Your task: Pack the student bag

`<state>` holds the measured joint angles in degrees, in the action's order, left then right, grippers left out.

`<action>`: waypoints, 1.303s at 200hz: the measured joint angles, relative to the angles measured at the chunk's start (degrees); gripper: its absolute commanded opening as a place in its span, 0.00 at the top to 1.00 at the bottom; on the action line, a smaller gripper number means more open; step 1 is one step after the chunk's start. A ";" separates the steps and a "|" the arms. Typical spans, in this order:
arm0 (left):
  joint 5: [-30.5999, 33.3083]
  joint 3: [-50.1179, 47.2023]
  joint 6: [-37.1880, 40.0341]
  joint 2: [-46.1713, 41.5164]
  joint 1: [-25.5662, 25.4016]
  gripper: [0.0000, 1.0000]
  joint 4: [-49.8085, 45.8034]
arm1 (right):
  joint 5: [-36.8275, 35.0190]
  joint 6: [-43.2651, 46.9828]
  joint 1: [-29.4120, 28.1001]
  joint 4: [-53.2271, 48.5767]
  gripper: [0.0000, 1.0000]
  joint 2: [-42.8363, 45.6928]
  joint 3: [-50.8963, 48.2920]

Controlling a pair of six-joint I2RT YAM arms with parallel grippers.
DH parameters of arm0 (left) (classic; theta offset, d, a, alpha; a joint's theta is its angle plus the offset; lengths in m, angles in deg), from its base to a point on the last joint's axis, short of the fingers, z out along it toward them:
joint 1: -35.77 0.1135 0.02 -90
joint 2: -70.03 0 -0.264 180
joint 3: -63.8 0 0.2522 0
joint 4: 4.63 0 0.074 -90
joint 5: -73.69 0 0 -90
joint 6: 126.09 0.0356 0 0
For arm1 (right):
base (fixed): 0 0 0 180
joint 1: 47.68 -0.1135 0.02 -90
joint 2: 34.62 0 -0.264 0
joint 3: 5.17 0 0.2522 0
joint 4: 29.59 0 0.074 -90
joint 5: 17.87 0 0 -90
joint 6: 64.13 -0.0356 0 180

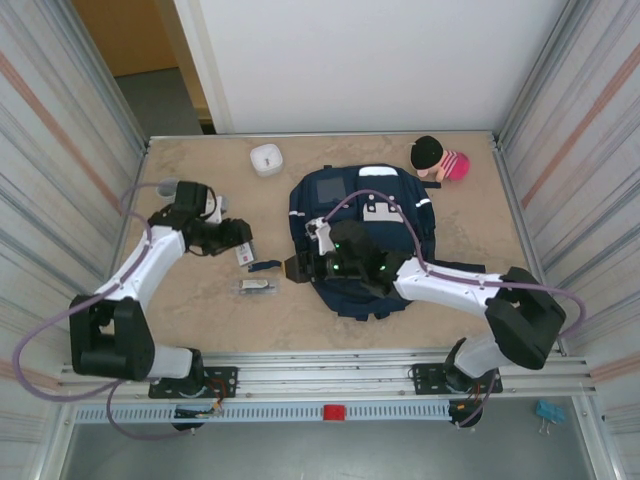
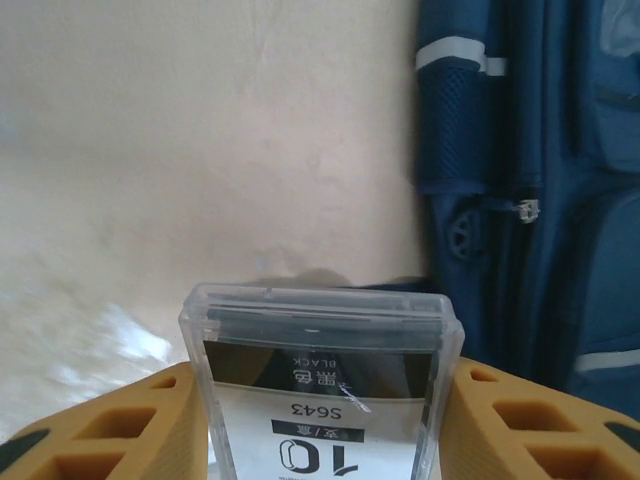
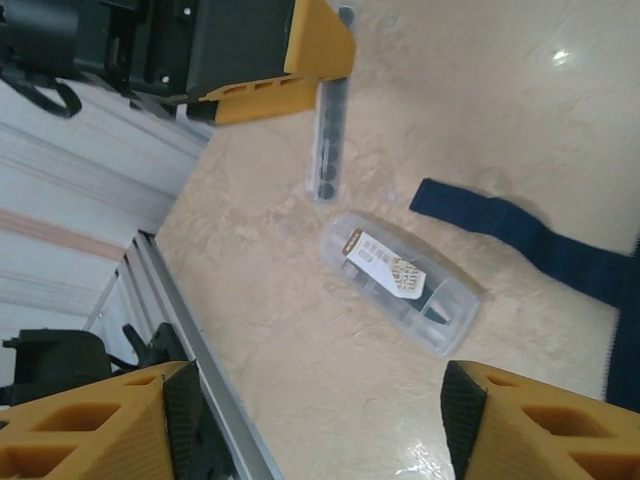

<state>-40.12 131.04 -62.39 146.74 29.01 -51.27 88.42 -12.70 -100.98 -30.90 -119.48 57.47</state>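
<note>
Near student bag edge, left claw grips clear box

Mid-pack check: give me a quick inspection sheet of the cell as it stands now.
Surface: beige marbled table, no spill seen.
Job's things: student bag lying mid-table; pen box held beside it; clear case on table.
Clutter: white case, plush doll near far edge.
Pincers: left pincer shut on pen box; right pincer open, holding nothing.
Cables: purple cable loops over bag.
Surroundings: ribbed side panels, white back wall.
</note>
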 measured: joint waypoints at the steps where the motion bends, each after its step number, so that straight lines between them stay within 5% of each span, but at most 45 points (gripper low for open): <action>1: -0.31 -0.55 -0.83 -0.33 0.00 0.55 0.37 | 0.02 0.00 -0.04 0.07 0.36 -0.11 0.00; 39: -5.79 -8.68 -15.61 -5.79 0.00 0.56 7.10 | 0.07 -0.24 -0.42 2.80 0.41 -5.60 0.20; 76: -8.94 -9.35 -21.99 -6.88 -0.57 0.56 10.12 | 1.49 -0.37 -0.48 4.09 0.45 -11.17 3.23; 126: -9.68 -10.64 -24.85 -7.63 -1.14 0.57 10.91 | 2.62 0.07 -0.74 5.18 0.51 -14.38 8.04; 197: -9.86 -11.41 -26.56 -8.55 -1.25 0.57 12.13 | 2.75 2.12 -0.74 4.07 0.80 -16.98 12.52; 260: -9.27 -11.82 -26.60 -9.03 -1.68 0.45 11.74 | 2.03 3.10 -0.74 2.49 0.87 -16.79 12.50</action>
<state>-49.39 119.21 -88.99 137.71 27.32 -39.53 90.46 -9.59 -101.72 -28.41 -136.27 69.97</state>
